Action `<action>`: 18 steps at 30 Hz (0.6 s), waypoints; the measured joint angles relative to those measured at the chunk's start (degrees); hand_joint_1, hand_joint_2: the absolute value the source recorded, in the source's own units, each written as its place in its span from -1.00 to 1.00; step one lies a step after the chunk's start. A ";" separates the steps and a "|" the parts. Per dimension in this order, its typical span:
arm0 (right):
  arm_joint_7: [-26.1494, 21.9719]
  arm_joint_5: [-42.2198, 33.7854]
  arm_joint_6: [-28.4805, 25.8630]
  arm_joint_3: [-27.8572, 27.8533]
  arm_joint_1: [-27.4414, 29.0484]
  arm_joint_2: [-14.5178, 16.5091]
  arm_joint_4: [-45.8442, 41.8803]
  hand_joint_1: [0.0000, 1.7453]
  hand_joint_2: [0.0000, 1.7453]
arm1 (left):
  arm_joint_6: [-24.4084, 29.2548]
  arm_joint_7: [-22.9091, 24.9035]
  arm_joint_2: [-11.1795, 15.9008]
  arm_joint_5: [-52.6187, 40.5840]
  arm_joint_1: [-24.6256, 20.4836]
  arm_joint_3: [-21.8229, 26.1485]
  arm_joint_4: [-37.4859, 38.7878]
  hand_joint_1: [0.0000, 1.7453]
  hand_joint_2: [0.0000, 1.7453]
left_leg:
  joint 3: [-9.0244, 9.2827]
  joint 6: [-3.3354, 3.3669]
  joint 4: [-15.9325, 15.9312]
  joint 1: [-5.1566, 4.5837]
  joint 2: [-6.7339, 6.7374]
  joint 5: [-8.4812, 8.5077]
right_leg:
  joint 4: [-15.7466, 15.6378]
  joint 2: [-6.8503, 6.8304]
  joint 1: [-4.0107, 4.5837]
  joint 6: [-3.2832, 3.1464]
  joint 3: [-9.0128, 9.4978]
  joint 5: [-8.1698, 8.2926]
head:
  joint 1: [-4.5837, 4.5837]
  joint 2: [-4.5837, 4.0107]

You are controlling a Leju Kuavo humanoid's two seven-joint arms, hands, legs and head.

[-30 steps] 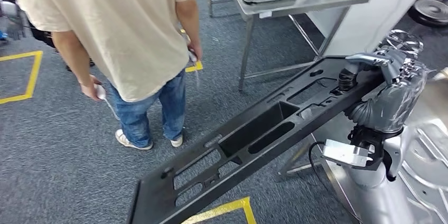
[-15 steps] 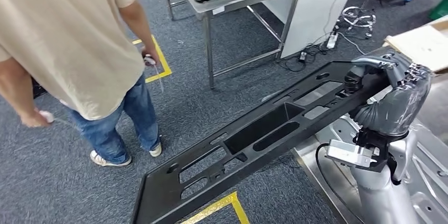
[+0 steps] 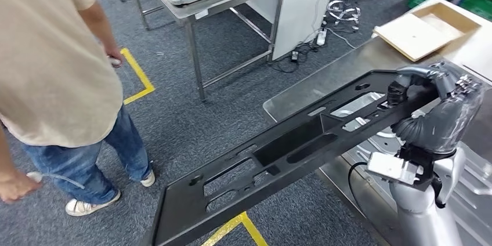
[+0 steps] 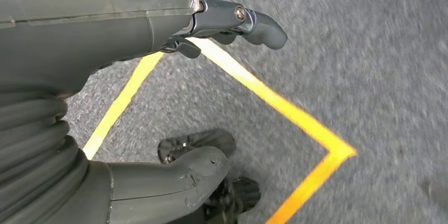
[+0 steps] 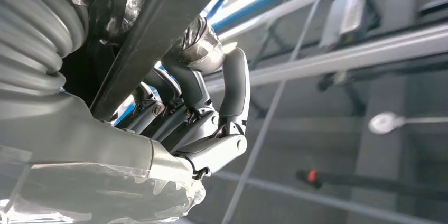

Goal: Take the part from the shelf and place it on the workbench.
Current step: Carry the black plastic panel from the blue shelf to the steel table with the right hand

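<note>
The steel workbench [image 3: 301,92] lies along the right of the head view, its near corner just under the far end of the part [image 3: 278,153], which suggests the robot is bringing its load over the surface it is meant for. The part is a long black panel, flat and rigid-looking, pierced by many cut-outs: a deep rectangular well near the middle, long slots beside it, and smaller openings and round holes toward each end. It hangs in the air on a slant, the far end high over the bench and the near end low over the grey carpet and a strip of yellow floor tape [image 3: 235,230]. Held by one end only, it probably droops because most of its length is unsupported. The right hand [image 3: 432,98] grips that high end, with the fingers curled over the top face and the thumb under the edge. The left hand [image 4: 158,39] hangs over the carpet holding nothing, its fingers loosely apart. A person [image 3: 52,66] stands near, to the left.
</note>
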 joint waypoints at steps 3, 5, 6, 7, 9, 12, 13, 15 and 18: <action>0.27 -0.57 0.01 -1.24 0.53 -0.02 0.87 1.00 1.00 | 0.01 0.04 0.08 -0.32 0.25 -0.03 0.00 -1.00 1.00 | -0.13 0.07 0.15 -0.14 2.51 -0.16 | 7.40 -1.95 -0.41 0.49 -3.30 -2.65 | 0.02 0.00; 0.36 -1.07 0.01 -2.20 0.74 -0.03 1.45 1.00 1.00 | 0.00 0.04 0.09 -0.52 0.20 -0.08 0.00 -1.00 1.00 | -0.05 -0.13 0.28 -0.14 4.03 -0.41 | 3.35 -2.77 -0.57 0.60 -0.83 0.05 | 0.03 0.00; 0.36 -1.29 0.01 -2.69 0.76 -0.07 1.69 1.00 1.00 | -0.01 0.05 0.09 -0.66 0.12 -0.10 0.00 -1.00 1.00 | 0.08 -0.32 0.35 -0.20 4.69 -0.60 | -0.68 -4.01 -0.50 0.53 1.39 1.58 | 0.03 0.00; 0.36 -1.48 0.01 -3.16 0.77 -0.10 1.92 1.00 1.00 | -0.01 0.05 0.10 -0.80 0.04 -0.13 0.00 -1.00 1.00 | 0.21 -0.57 0.45 -0.36 5.26 -0.81 | -4.14 -5.22 -0.26 0.29 3.28 2.72 | 0.02 0.00; 0.36 -1.75 -0.01 -4.19 0.86 -0.17 2.42 1.00 1.00 | -0.02 0.11 0.13 -1.01 -0.07 -0.15 -0.01 -1.00 1.00 | 0.50 -1.16 0.52 -0.69 6.33 -1.13 | -7.48 -6.42 0.27 -0.38 4.90 3.27 | 0.01 0.00; 0.34 -1.85 -0.03 -5.40 1.15 -0.23 3.03 1.00 1.00 | -0.02 0.19 0.14 -1.14 -0.26 -0.22 -0.01 -1.00 1.00 | 0.90 -2.13 0.66 -0.71 7.18 -1.77 | -7.66 -4.32 0.27 -1.39 4.76 3.47 | 0.00 0.00; 0.33 -1.88 -0.03 -5.69 1.18 -0.28 3.19 1.00 1.00 | -0.02 0.20 0.15 -1.19 -0.36 -0.27 -0.01 -1.00 1.00 | 0.60 -2.40 1.67 -0.60 6.06 -2.66 | -7.84 -3.66 0.10 -1.74 4.81 3.60 | -0.01 0.00; 0.32 -2.03 0.01 -6.20 1.19 -0.35 3.61 1.00 1.00 | -0.03 0.26 0.15 -1.28 -0.42 -0.41 -0.01 -1.00 1.00 | -1.79 -2.69 7.24 -0.36 2.64 -6.02 | -8.06 -2.43 -0.15 -2.34 4.88 3.79 | -0.02 0.00; 0.32 -2.44 0.13 -6.72 1.26 -0.37 4.52 1.00 1.00 | -0.03 0.51 0.14 -1.36 -0.07 -0.54 0.00 -1.00 1.00 | -6.53 -2.71 16.67 -0.36 0.78 -9.15 | -7.82 -0.10 -0.03 -2.65 4.76 3.80 | -0.02 0.00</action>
